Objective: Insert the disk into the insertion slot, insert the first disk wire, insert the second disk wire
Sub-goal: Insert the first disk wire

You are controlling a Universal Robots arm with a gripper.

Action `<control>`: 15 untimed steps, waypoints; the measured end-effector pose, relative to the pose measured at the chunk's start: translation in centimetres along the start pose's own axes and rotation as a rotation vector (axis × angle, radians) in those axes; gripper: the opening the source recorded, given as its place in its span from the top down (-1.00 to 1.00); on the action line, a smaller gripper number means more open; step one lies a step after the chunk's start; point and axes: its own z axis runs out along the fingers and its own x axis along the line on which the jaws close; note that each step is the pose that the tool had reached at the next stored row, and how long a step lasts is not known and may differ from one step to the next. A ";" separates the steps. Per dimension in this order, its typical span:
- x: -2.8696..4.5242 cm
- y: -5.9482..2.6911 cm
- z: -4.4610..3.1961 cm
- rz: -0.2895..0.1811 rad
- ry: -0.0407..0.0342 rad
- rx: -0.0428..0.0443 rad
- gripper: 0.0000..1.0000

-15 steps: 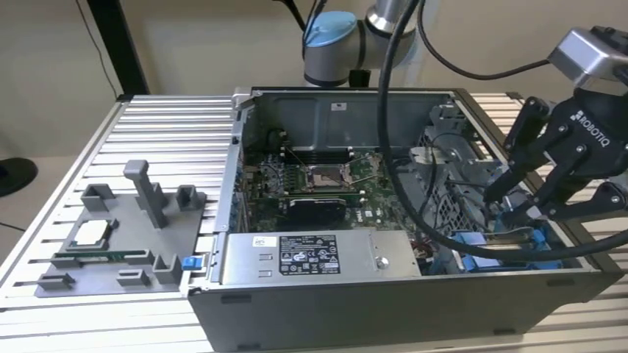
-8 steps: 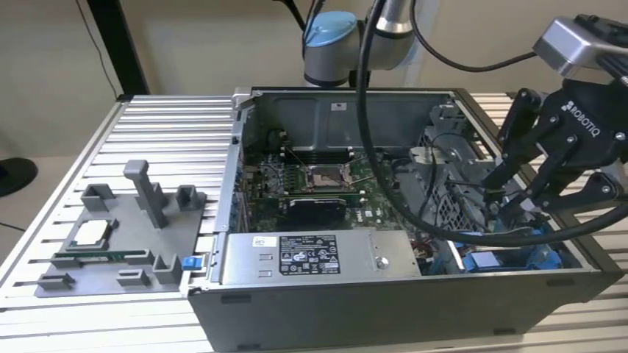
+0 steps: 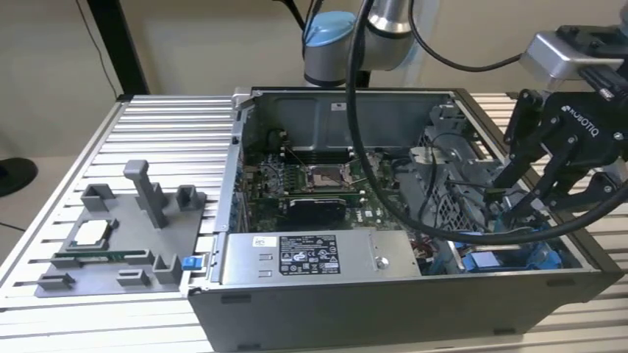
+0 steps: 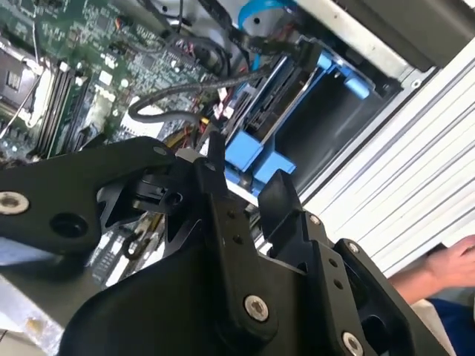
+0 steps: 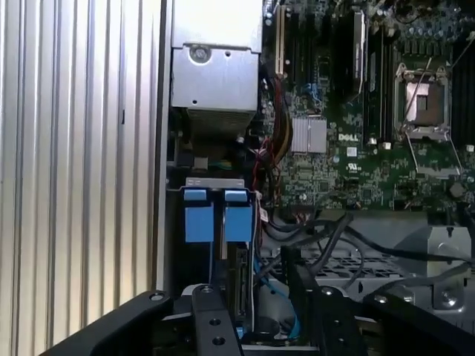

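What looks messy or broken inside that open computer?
Nothing looks broken or spilled. The messiest bit is the black cables, looping loosely over the green circuit board beside the blue-framed disk. The board's square chip socket looks empty.

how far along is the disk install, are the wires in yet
Done: the disk looks seated in its blue carrier inside the insertion slot. In hand: nothing; the gripper hangs open just above it. Left: the wires; a black cable loops beside the disk, and whether either wire is plugged cannot be told.
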 end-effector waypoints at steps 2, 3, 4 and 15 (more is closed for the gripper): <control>-0.18 0.37 0.04 -0.003 0.0003 0.0268 -1.00; -0.29 0.58 0.06 -0.004 0.0003 0.0362 -1.00; -0.40 0.80 0.09 -0.004 0.0005 0.0423 -1.00; -2.84 2.33 0.57 -0.008 0.0526 0.1021 -1.00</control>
